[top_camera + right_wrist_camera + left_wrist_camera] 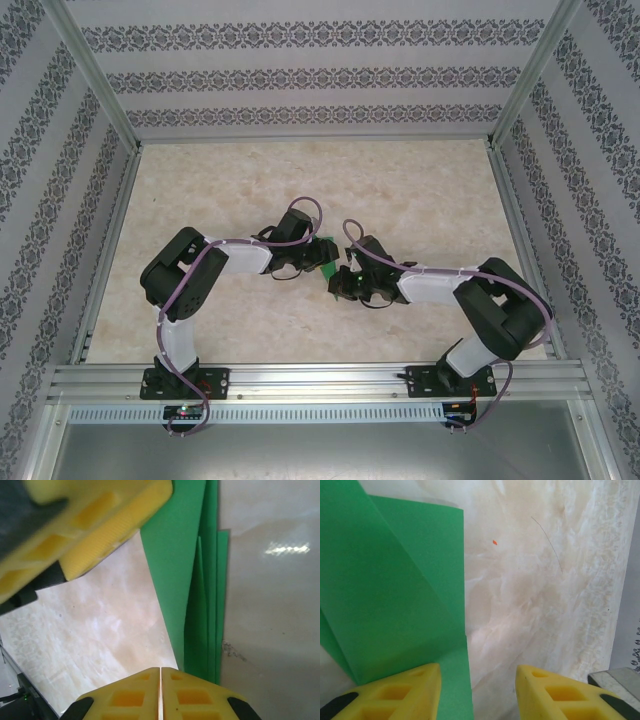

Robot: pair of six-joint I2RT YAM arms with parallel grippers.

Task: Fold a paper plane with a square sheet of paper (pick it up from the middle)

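Note:
The green sheet of paper (328, 257) lies at the table's middle, folded into long narrow layers like a dart. In the left wrist view the paper (395, 590) shows a diagonal crease, and its straight edge runs in between the fingers. My left gripper (477, 680) is open, its left finger (400, 692) over the paper and bare table in the gap. My right gripper (160, 674) is shut, with no green in the seam. The layered paper (200, 580) passes under its right finger. The left gripper's finger (100, 535) hangs close above. The left gripper (312, 258) and right gripper (340, 282) almost meet.
The table (420, 190) is pale and marble-patterned, with patterned walls on three sides. An aluminium rail (320, 380) carries both arm bases at the near edge. A metal frame edge (620, 675) shows at the right of the left wrist view.

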